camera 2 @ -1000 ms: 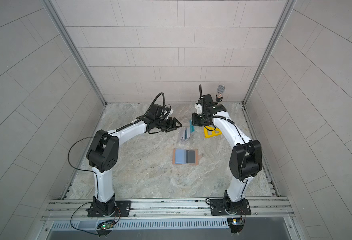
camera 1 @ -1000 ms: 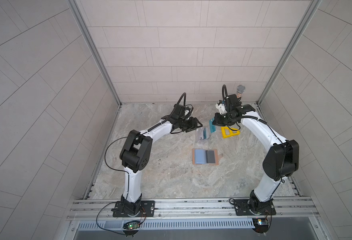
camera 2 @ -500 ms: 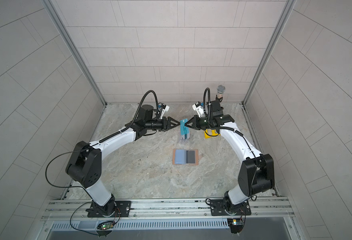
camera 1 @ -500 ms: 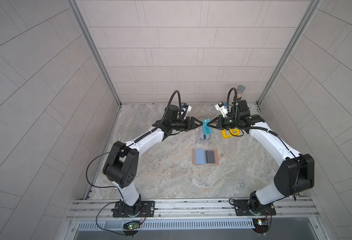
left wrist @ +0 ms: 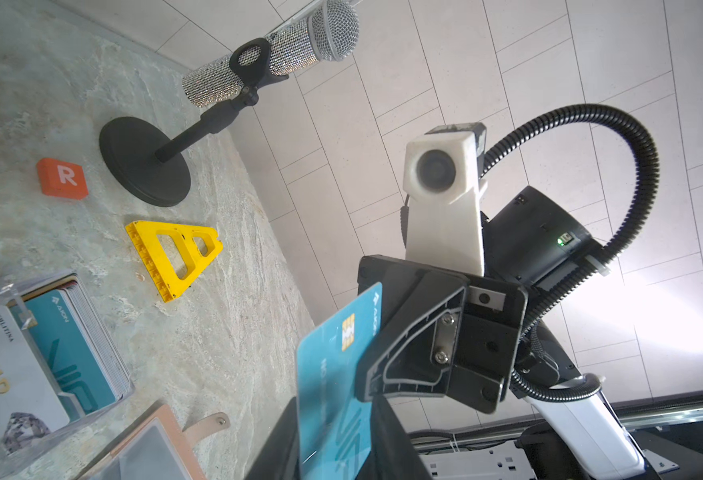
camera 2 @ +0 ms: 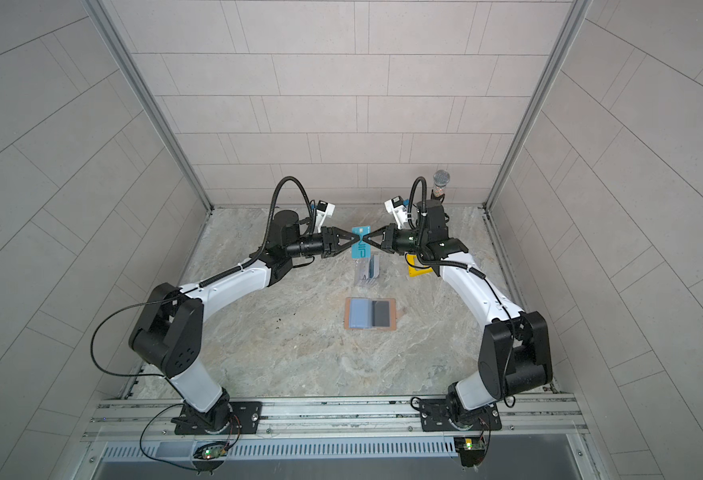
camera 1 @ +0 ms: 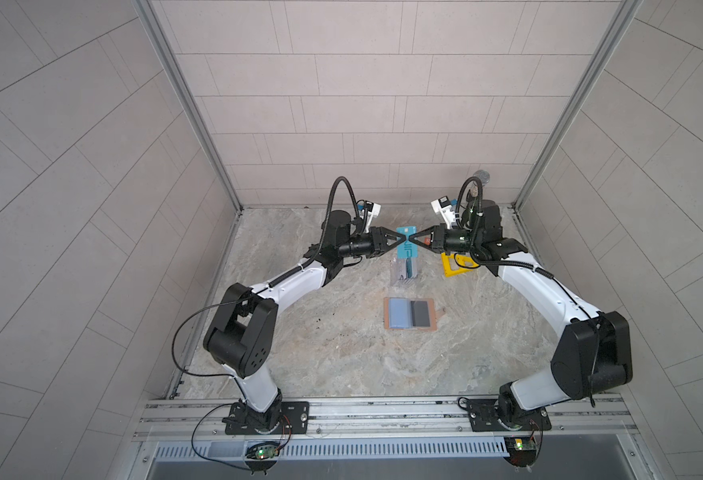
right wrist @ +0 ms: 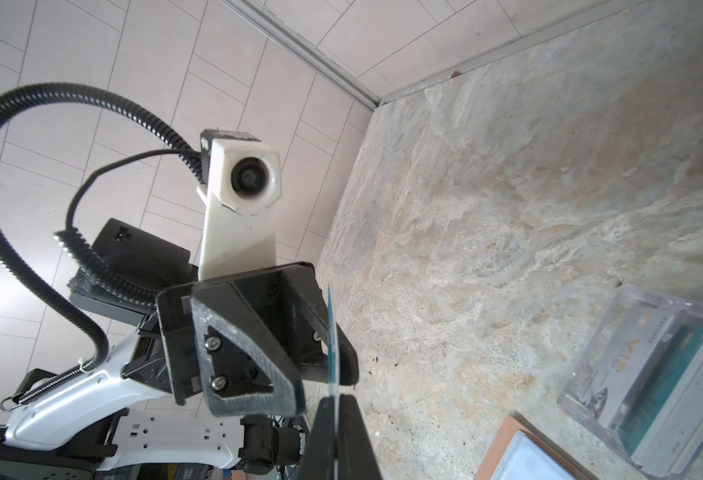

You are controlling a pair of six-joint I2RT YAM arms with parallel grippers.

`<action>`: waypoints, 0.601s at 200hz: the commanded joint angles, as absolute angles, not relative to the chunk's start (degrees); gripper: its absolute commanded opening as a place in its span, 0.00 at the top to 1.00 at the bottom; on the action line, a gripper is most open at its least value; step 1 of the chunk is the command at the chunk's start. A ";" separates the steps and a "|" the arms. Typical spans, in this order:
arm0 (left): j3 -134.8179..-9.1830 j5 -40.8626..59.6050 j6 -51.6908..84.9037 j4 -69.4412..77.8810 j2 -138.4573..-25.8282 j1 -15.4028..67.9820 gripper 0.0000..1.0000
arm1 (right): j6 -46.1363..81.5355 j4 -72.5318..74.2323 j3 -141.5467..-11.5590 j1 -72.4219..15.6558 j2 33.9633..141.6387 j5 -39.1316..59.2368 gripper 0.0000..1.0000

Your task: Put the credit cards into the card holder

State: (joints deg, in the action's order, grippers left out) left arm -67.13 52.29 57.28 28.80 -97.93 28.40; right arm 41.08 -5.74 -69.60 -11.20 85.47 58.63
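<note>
A teal credit card [camera 1: 407,250] [camera 2: 360,249] hangs upright in the air above the clear acrylic stand [camera 1: 404,272]. My right gripper [camera 1: 412,240] [right wrist: 336,415] is shut on its edge. My left gripper [camera 1: 402,240] [left wrist: 333,449] faces it tip to tip, and the card [left wrist: 333,374] stands between its fingers with a gap still showing, so it is open. More credit cards stand in the stand [left wrist: 50,353], a whitish one [left wrist: 0,374] in front. The card holder [camera 1: 410,313] [camera 2: 370,313] lies open on the floor nearer the bases, blue and dark grey inside, with its snap tab [left wrist: 204,424] to one side.
A yellow triangular piece [camera 1: 457,266] [left wrist: 175,253] lies just right of the stand. An orange block marked R [left wrist: 62,178] and a microphone on a round-based stand [left wrist: 275,54] [camera 2: 441,180] sit near the back right corner. Tiled walls close in the sides and back.
Both arms swung in toward the middle and now meet tip to tip. The right gripper lifted the teal card above the stand. The left jaws have narrowed around it.
</note>
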 commanded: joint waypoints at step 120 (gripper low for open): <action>-65.14 41.84 44.79 4.05 -92.90 31.15 1.00 | 19.54 -31.03 -68.04 -10.28 79.53 34.06 0.46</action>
State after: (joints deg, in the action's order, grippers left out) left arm -66.06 47.66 52.69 17.12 -96.86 29.76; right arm 30.79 -17.26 -67.37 -10.55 82.39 46.81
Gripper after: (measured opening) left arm 0.060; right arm 0.538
